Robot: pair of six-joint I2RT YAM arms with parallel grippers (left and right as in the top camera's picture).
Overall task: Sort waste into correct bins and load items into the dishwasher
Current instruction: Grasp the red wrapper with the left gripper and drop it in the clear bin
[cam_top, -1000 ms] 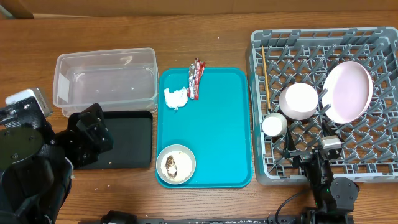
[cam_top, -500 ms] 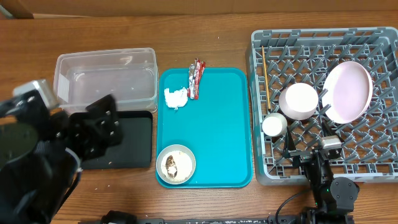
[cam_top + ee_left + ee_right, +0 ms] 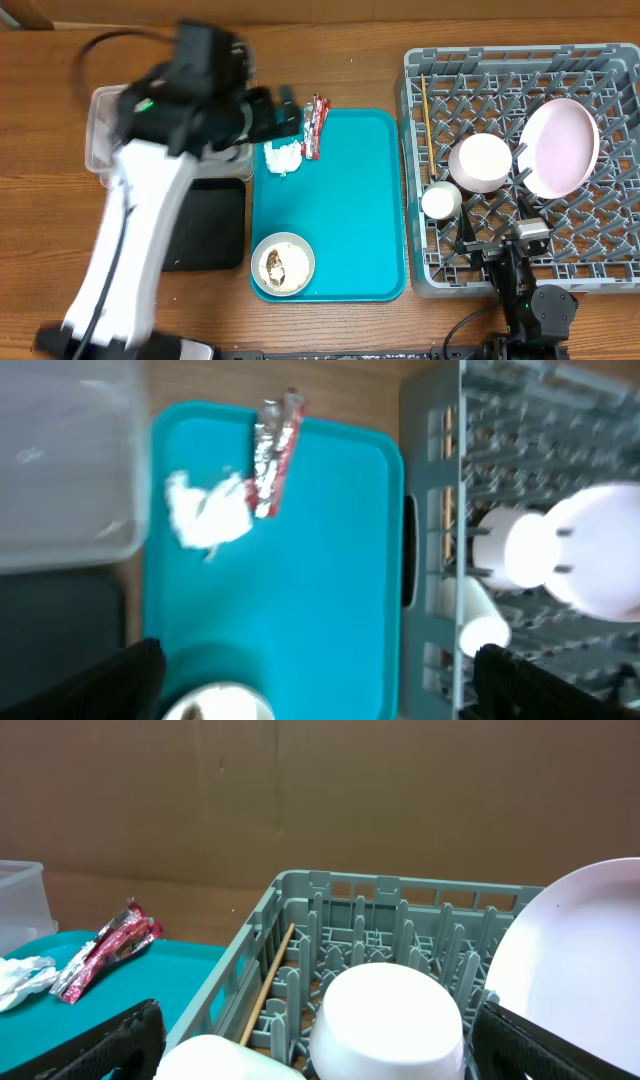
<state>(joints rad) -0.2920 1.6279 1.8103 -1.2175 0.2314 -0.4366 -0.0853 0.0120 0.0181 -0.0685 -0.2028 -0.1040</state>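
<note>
- Swung up from the near-left corner since the earlier frames, the left arm (image 3: 140,230) now stretches over the black tray (image 3: 215,225) and the clear tub (image 3: 170,112), hiding part of each. Everything else lies where it did.
- Right gripper (image 3: 320,1050) sits low at the near edge of the grey dish rack (image 3: 425,283), with its jaws spread wide and nothing between them.
- Nearest on the teal tray (image 3: 350,200) stands the grey-green bowl (image 3: 283,264), with brownish food scraps (image 3: 277,266) inside it.
- Left gripper (image 3: 278,118), smeared by motion, hovers at the tray's far-left corner, just beside the crumpled napkin (image 3: 283,158). Its wrist view shows the fingers wide apart and empty.
- Against the napkin lies the red-and-silver snack wrapper (image 3: 315,127), whose print is too blurred to read.
- Inside the rack, the small white cup (image 3: 440,201) is nearest, and the pinkish-white bowl (image 3: 480,162) is behind it.
- The large round plate (image 3: 560,147) stands on edge to the bowl's right.
- The chopsticks (image 3: 426,110) lie along the rack's far-left side.
</note>
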